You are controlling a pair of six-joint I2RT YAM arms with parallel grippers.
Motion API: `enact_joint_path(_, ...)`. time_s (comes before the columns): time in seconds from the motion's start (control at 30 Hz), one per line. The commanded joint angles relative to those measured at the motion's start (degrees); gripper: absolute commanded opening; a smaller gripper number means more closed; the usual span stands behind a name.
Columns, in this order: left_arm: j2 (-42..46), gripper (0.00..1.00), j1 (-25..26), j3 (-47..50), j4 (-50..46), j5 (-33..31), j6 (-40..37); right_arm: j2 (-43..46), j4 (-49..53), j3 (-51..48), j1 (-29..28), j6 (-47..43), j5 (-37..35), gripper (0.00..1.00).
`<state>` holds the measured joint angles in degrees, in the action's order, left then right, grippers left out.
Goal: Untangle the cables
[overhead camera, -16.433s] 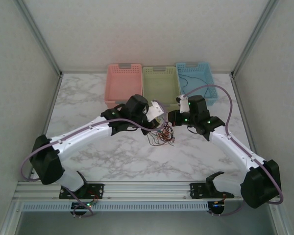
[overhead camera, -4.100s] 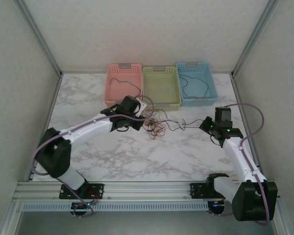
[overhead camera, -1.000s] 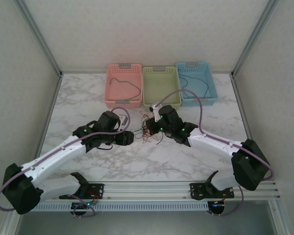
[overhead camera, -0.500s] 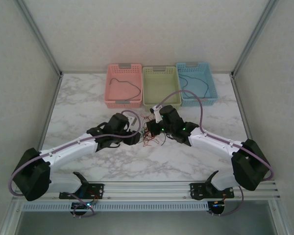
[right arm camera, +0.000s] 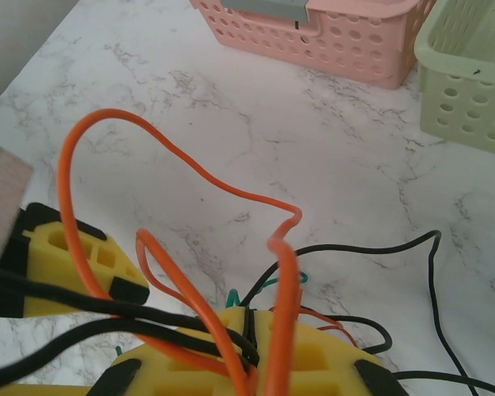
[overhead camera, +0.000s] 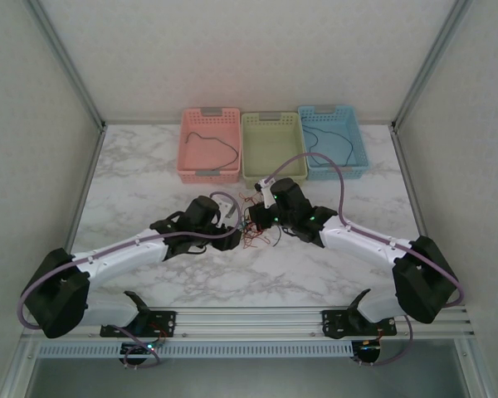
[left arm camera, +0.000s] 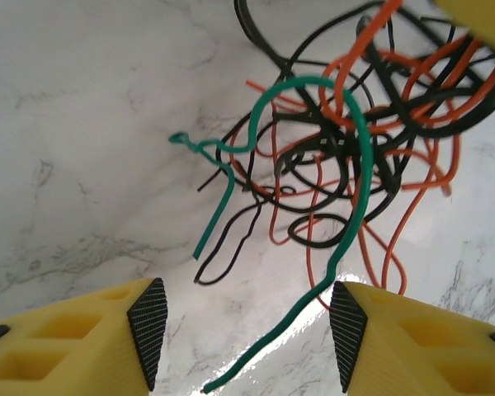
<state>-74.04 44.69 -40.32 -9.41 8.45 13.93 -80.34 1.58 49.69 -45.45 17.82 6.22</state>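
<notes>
The cables (overhead camera: 254, 225) lie as a tangle of black, orange and green wires on the marble table, between my two grippers. My right gripper (overhead camera: 256, 217) is shut on several orange and black strands of the tangle (right arm camera: 268, 355), which loop up over its yellow fingers (right arm camera: 330, 363). My left gripper (overhead camera: 232, 221) stands open just left of the pile. In the left wrist view its padded fingers (left arm camera: 148, 330) flank the loose end of a green cable (left arm camera: 275, 327), which touches neither pad. The knot of the tangle (left arm camera: 338, 144) lies ahead of the left gripper (left arm camera: 247, 330).
Three baskets stand in a row at the back: pink (overhead camera: 209, 155), green (overhead camera: 273, 148) and blue (overhead camera: 332, 141). A single black cable lies in the pink one and another in the blue one. Metal frame rails run along the table's sides.
My left arm has swung slightly left and back, lowering its open gripper beside the tangle. The right gripper has moved left and shut on the strands.
</notes>
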Motion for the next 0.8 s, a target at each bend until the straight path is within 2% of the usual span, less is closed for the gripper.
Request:
enact_joint_path(0.0, -1.6, 0.55, 0.7, 1.4, 2.7, 2.4, 2.3, 2.0, 0.9, 0.4, 0.5, 0.4, 0.6, 0.00)
enact_joint_path(0.2, -2.5, 0.46, 0.9, 0.7, 2.7, 3.5, 2.9, 2.4, 1.1, 0.0, 0.6, 0.4, 0.7, 0.00)
enact_joint_path(0.43, -1.1, 0.29, 0.9, 0.7, 1.4, 2.3, 3.3, 3.1, 1.2, -0.5, 0.6, 0.3, 0.6, 0.00)
enact_joint_path(0.5, -0.6, 0.18, 0.9, 0.5, 0.5, 1.8, 3.5, 3.3, 1.3, -0.6, 0.6, 0.2, 0.4, 0.00)
enact_joint_path(0.57, -0.1, 0.00, 0.8, -0.6, -2.3, -0.3, 5.0, 3.8, 1.4, -0.9, 0.7, 0.2, 0.0, 0.00)
enact_joint_path(0.77, 5.7, 0.00, 0.8, -6.0, -14.5, -0.7, 8.9, 5.5, 2.6, -2.3, 2.4, 0.7, -4.0, 0.00)
